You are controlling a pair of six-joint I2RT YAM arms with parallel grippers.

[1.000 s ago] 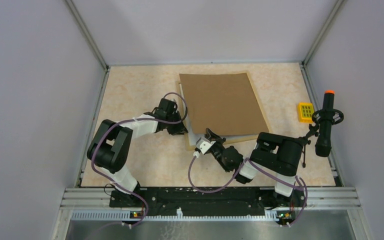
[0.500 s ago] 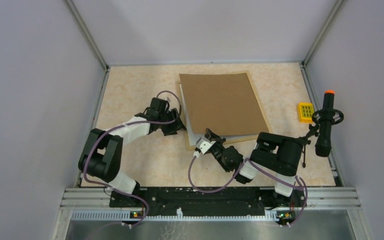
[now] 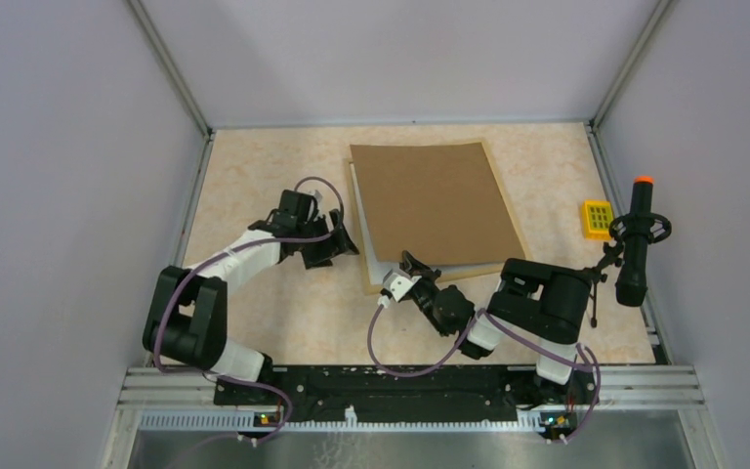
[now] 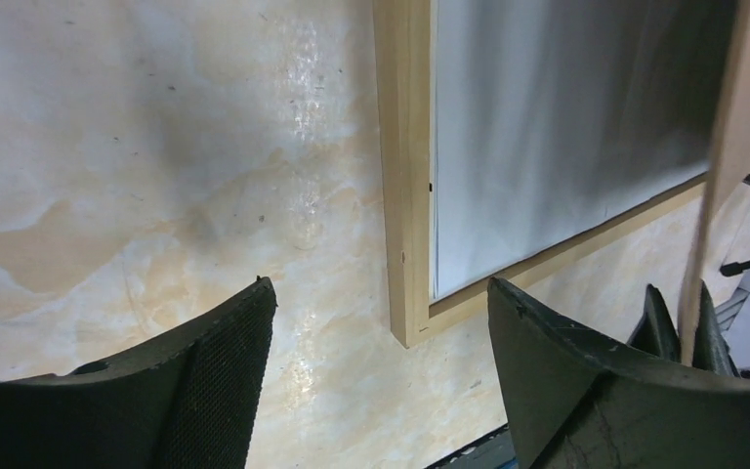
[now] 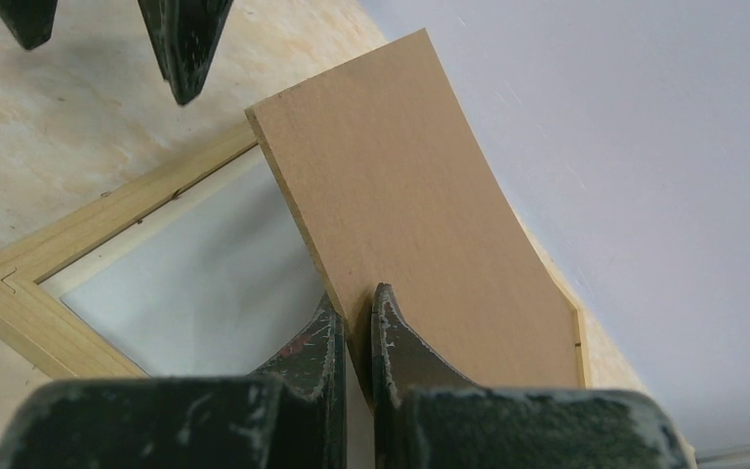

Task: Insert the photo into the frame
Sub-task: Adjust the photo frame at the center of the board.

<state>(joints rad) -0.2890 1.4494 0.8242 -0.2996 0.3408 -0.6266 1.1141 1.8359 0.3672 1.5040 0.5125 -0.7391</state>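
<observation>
While right gripper (image 5: 354, 313) pinches the backing board (image 3: 435, 200) by its near edge, raised off the frame (image 4: 405, 195) toward bench's far edge, left gripper (image 4: 379, 293) hangs open. Photo not visible; board not yet closed down.

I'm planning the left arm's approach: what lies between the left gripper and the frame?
Only bare beige table, as the left wrist view shows: nothing sits between the open left gripper and the light wood corner of the frame.
</observation>
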